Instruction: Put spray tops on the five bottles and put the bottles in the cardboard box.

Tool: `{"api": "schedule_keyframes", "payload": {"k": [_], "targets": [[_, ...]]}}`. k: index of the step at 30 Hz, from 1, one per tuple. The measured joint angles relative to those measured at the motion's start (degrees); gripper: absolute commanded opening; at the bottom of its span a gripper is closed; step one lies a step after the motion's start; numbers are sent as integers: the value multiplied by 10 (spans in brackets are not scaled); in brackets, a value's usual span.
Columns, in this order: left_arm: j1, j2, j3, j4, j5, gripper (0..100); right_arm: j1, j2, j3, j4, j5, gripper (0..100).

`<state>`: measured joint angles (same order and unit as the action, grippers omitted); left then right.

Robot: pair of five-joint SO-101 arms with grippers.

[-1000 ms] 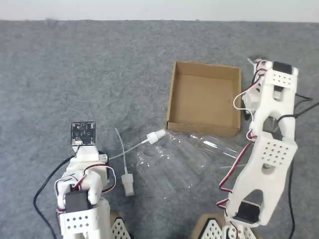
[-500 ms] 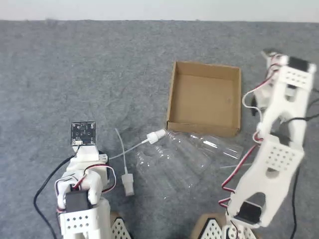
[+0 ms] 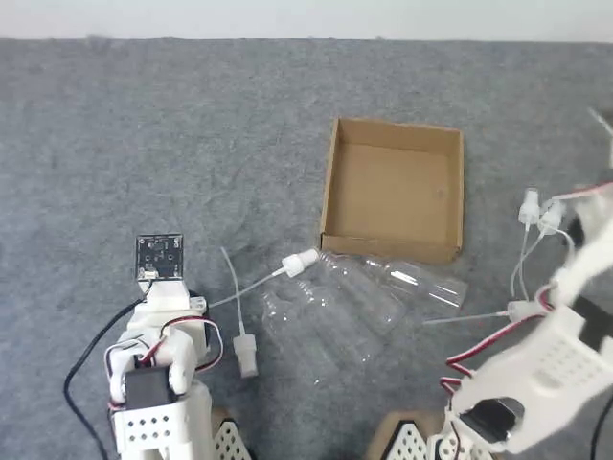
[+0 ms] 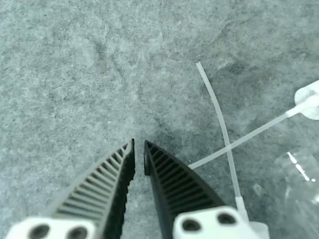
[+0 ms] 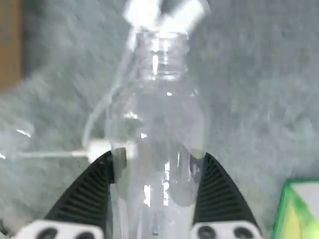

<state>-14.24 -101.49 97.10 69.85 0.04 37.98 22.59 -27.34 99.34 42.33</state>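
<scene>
Grey felt covers the bench [image 3: 192,144]. Between its jaws the right claw [image 5: 157,159] grips an uncapped bottle [image 5: 157,114], with spray tops [image 5: 164,12] just beyond the neck; the left claw [image 4: 138,145] sits closed and empty. Judged step: capping, so a top must be fitted next.

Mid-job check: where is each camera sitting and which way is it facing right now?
High: fixed above, looking down on the grey table, cardboard box, lying bottles, left arm and right arm.
Left wrist: on the left arm, facing down at the table; own jaws almost together, empty.
Right wrist: on the right arm, looking along own jaws, which flank a clear bottle.
Shared: high and left wrist both show the crossed dip tubes.
</scene>
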Motion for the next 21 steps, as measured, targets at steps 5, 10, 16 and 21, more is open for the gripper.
{"api": "schedule_keyframes", "payload": {"k": [5, 10, 16, 21], "targets": [[0, 0, 0, 0, 0, 24, 61, 2, 77, -73, 27, 32], [0, 0, 0, 0, 0, 24, 67, 27, 128, -126, 34, 121], [0, 0, 0, 0, 0, 24, 60, 67, 133, -139, 34, 237], [0, 0, 0, 0, 0, 24, 40, 70, 133, -139, 33, 236]]}}
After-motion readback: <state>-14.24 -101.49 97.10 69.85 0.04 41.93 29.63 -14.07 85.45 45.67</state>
